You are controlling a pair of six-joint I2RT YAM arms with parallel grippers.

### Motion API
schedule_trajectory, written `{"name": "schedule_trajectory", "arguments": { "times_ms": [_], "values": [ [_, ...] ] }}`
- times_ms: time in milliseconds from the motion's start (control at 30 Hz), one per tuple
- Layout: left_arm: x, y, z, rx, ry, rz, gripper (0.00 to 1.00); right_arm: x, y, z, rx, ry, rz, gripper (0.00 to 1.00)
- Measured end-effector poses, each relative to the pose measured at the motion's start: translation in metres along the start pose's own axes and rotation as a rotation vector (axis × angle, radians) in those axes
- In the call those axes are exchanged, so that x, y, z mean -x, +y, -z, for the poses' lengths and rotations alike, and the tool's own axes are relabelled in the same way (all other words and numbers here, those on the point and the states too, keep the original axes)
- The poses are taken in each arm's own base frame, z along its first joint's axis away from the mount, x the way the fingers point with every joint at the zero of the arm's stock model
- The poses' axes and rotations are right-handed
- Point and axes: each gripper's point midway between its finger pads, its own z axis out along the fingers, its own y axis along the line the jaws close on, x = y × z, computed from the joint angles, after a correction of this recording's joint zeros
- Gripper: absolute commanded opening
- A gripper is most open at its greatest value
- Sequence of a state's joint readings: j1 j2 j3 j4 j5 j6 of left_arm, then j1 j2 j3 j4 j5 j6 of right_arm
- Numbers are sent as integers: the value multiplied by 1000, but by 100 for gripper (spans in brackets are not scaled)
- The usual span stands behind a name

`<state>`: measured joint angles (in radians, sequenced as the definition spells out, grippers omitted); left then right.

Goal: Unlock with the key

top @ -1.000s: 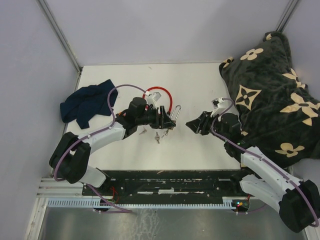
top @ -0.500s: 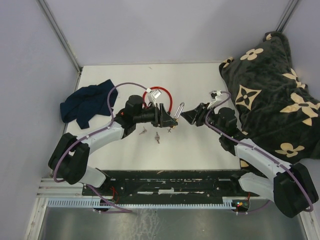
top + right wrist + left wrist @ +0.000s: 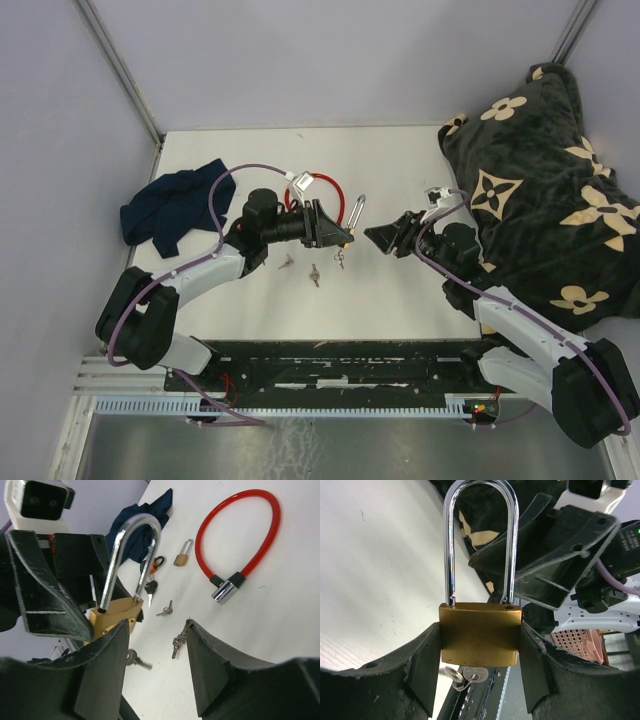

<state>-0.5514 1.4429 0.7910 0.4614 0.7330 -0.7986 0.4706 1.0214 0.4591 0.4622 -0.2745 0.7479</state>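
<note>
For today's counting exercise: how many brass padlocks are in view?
2. The large padlock is clamped in the left tool; the small padlock lies on the table near the red cable lock. Others may be hidden.

Brass-gold padlock point(image 3: 480, 635) with a silver shackle point(image 3: 450, 545); red cable lock point(image 3: 227, 585); navy cloth point(image 3: 170, 210); black blanket point(image 3: 540, 200) patterned with cream flowers; white table point(image 3: 400, 160).

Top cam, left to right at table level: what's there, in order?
blue cloth → left claw, shut on the padlock → right claw, open → black floral blanket
</note>
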Motion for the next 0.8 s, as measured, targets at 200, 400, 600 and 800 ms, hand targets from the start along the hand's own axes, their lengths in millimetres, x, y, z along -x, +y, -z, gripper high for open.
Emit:
{"name": "schedule_trajectory", "arguments": {
  "times_ms": [200, 400, 600, 800],
  "values": [
    [-14, 14, -1, 64, 39, -1, 3, 15, 19, -6, 57, -10, -9, 66],
    [-31, 23, -2, 118, 88, -12, 3, 17, 21, -16, 67, -3, -39, 63],
    [-34, 18, -2, 115, 94, -28, 3, -3, 0, -23, 3, 61, -60, 45],
    [-25, 7, 0, 88, 64, -58, 3, -12, -11, -20, -40, 88, -45, 31]
  ]
}}
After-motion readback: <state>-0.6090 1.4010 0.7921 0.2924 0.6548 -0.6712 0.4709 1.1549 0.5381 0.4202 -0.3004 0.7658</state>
